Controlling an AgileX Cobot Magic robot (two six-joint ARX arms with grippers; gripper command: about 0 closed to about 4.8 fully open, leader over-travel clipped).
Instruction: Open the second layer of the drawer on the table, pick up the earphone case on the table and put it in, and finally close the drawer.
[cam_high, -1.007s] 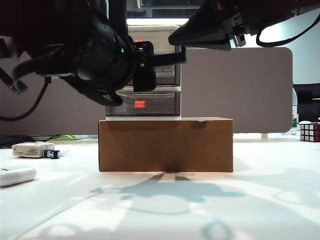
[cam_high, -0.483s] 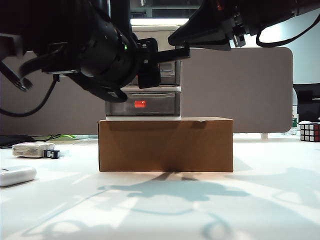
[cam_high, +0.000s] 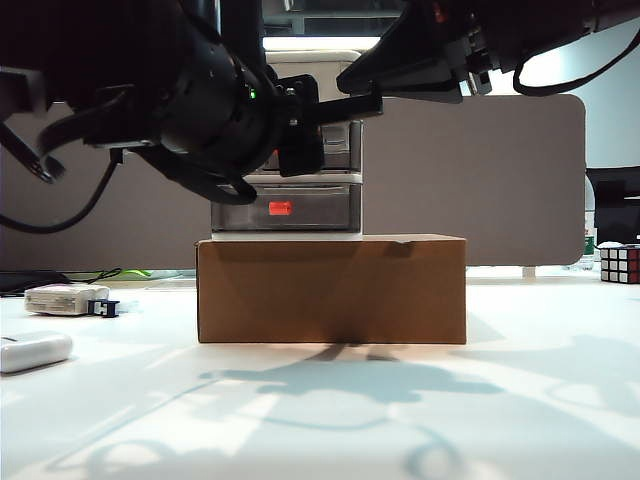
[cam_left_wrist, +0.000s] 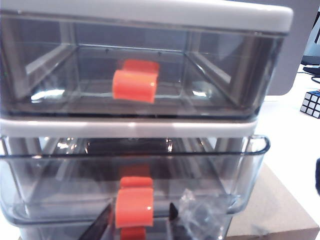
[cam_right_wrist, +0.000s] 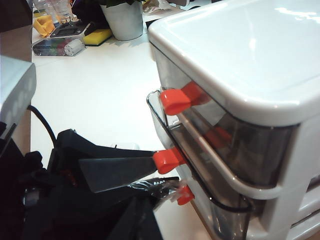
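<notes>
Left end effector (cam_right_wrist: 165, 167) part open around middle drawer's handle (cam_left_wrist: 134, 206), drawer (cam_left_wrist: 240, 165) partly out; right end effector shut, empty; earphone case (cam_high: 32, 351) on desk (cam_high: 500, 410), stowing and closing remain.

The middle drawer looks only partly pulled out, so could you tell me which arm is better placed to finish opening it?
Left. Its tool is part open around the middle drawer's orange-red handle, directly facing the cabinet. The right tool sits above, off to the cabinet's side.
</notes>
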